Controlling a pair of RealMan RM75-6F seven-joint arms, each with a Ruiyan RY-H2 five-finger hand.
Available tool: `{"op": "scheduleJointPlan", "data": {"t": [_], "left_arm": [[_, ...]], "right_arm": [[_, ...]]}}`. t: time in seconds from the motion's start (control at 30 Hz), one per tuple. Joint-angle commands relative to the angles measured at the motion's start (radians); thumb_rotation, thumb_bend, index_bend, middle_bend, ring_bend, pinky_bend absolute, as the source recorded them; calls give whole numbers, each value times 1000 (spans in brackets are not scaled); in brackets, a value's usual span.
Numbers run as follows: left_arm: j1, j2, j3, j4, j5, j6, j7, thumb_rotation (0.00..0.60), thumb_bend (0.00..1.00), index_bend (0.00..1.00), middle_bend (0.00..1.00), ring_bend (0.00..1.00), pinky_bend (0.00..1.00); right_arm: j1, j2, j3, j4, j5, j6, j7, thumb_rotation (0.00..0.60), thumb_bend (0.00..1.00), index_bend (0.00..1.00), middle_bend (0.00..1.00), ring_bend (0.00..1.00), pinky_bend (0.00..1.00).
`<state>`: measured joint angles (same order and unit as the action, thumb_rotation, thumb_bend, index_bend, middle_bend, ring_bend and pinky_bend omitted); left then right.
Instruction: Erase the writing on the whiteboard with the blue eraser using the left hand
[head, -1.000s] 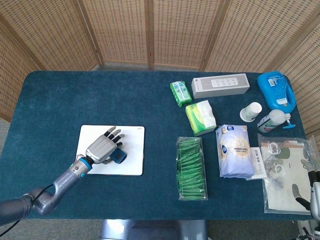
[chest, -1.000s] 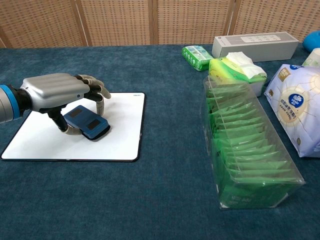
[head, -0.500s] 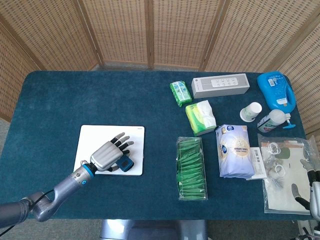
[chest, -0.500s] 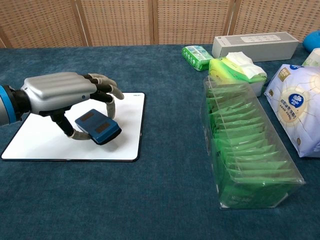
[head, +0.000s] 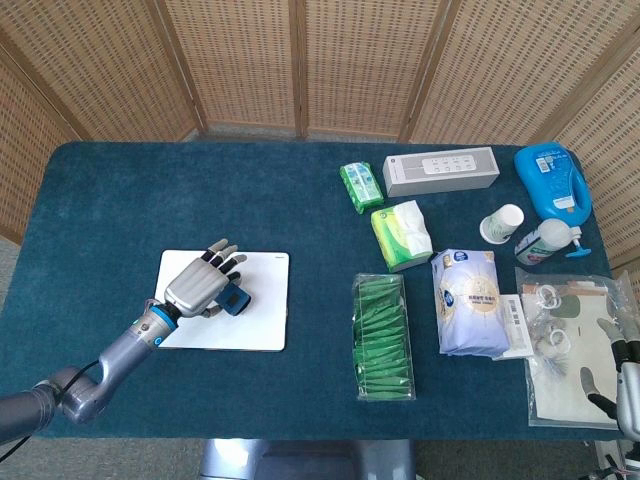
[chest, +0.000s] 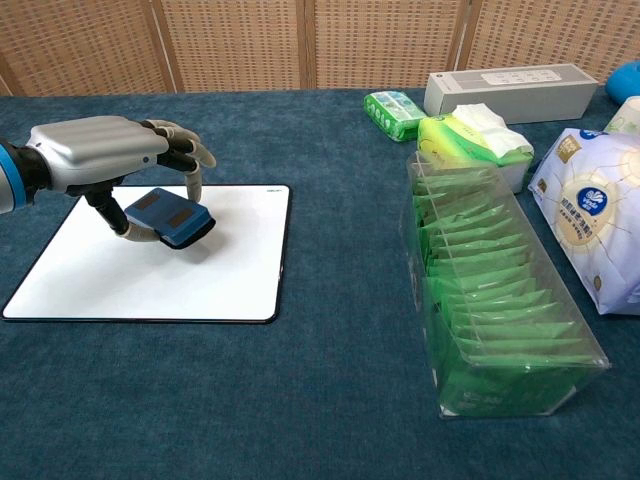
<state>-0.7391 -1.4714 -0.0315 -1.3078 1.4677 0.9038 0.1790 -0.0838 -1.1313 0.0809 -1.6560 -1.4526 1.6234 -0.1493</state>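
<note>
Since half a second ago the left hand (head: 196, 285) has drawn back from right of the whiteboard's middle toward its far edge, carrying the blue eraser (chest: 168, 217) toward 11 o'clock; a second ago it sat a little lower than it does now. The hand holds the eraser between thumb and curled fingers, the eraser resting on or just above the whiteboard (chest: 235, 285), tilted slightly; whether its underside touches the surface cannot be told from either view. The whiteboard itself has not moved and lies at about 8 o'clock on the dark blue tabletop (head: 200, 190); no writing can be made out on its white face. In the head view the hand covers most of the eraser, leaving only its right end showing, and the left forearm runs off the frame at the lower left. The right hand (head: 622, 370) is cut off by the frame's right edge at about 4 o'clock, only a few fingers showing over a clear plastic bag (head: 565, 345), so how it is set cannot be told. In the chest view the long clear pack of green sachets (chest: 490, 300) stands at 3 o'clock, well apart from the whiteboard, and the white tissue pack (chest: 600, 215) is clipped by the right edge.
</note>
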Motion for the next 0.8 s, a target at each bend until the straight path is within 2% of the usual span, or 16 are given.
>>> {"op": "scheduleJointPlan", "data": {"t": [0.03, 0.43, 0.8], "left_arm": [[1, -6, 6, 8, -4, -6, 2, 600, 308, 688, 157, 0, 0], [0, -15, 38, -6, 24, -12, 33, 600, 307, 688, 158, 0, 0], [-7, 0, 68, -90, 56, -26, 69, 600, 307, 699, 159, 0, 0]], "right_arm": [[0, 0, 0, -1, 1, 0, -2, 600, 350, 170, 106, 0, 56], [-1, 0, 0, -2, 2, 0, -3, 600, 350, 170, 106, 0, 56], [-7, 2, -1, -1, -1, 11, 3, 600, 351, 171, 107, 0, 56]]}}
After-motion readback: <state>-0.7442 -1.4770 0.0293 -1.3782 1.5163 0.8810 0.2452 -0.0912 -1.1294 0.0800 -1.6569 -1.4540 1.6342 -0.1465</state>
